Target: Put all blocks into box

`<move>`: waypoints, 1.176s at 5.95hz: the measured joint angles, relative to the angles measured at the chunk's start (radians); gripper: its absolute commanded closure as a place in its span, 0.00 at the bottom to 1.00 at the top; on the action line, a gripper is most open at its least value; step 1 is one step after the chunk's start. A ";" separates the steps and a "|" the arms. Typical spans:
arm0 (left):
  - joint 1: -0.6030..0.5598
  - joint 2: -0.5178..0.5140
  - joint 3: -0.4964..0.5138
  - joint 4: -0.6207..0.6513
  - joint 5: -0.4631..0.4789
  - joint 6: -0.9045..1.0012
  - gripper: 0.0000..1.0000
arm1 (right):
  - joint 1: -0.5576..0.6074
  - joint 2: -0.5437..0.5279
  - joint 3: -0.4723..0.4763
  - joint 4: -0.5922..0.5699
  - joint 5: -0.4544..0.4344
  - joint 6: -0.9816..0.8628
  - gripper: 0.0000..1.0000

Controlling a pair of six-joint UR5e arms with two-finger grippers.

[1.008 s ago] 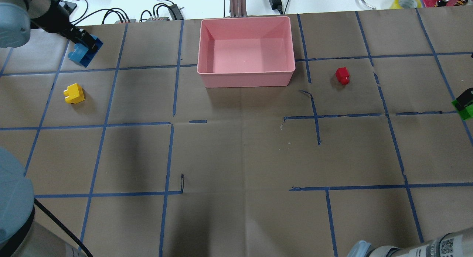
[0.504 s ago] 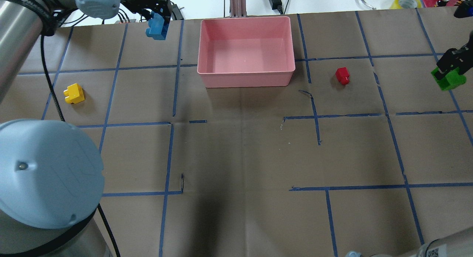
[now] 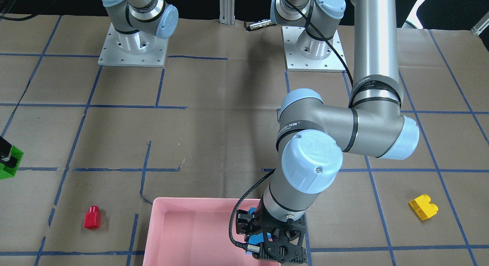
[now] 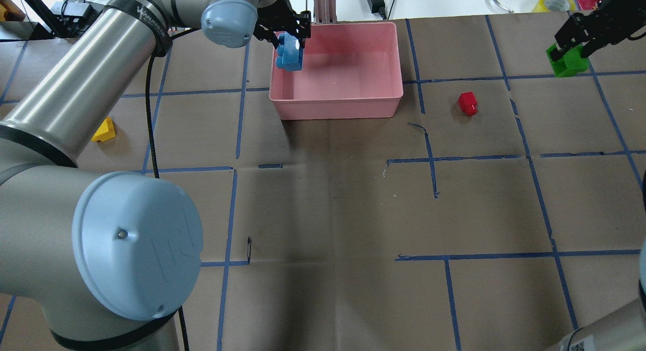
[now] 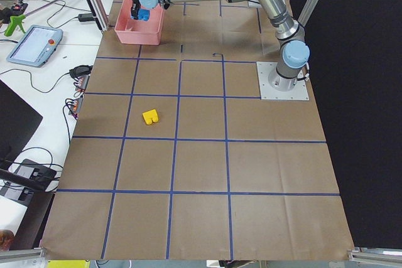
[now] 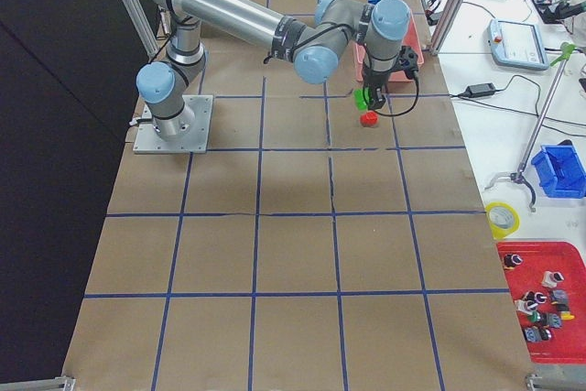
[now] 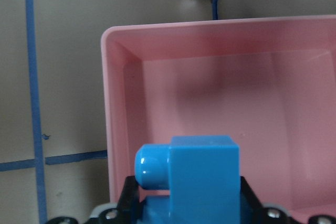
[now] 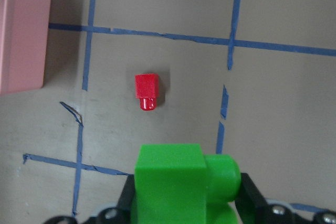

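You have no block in the box (image 4: 337, 108) yet; none lies inside it. Your left gripper (image 4: 290, 38) is clamped on the blue block (image 4: 289, 56), held above the box's far left corner, so that one looks ready to drop. Your right gripper (image 4: 573, 49) grips the green block (image 4: 569, 66) in the air at the far right, well apart from the box. The red block (image 4: 468, 103) lies on the table (image 4: 323, 215) right of the box, and the yellow block (image 4: 103, 130) lies well off to the left; both are left to fetch.
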 measured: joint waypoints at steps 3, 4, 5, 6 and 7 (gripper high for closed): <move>-0.026 -0.038 -0.001 0.051 0.006 -0.066 0.01 | 0.193 0.117 -0.181 0.047 0.060 0.312 0.94; -0.025 -0.023 0.000 0.049 0.005 -0.088 0.00 | 0.236 0.140 -0.198 0.047 0.140 0.409 0.93; -0.017 0.009 0.001 0.039 0.005 -0.093 0.00 | 0.270 0.155 -0.204 0.041 0.186 0.482 0.93; 0.023 0.054 -0.002 0.007 0.004 -0.078 0.00 | 0.308 0.173 -0.207 0.026 0.219 0.546 0.93; 0.100 0.097 -0.008 -0.036 0.001 -0.022 0.00 | 0.353 0.202 -0.218 -0.004 0.260 0.610 0.90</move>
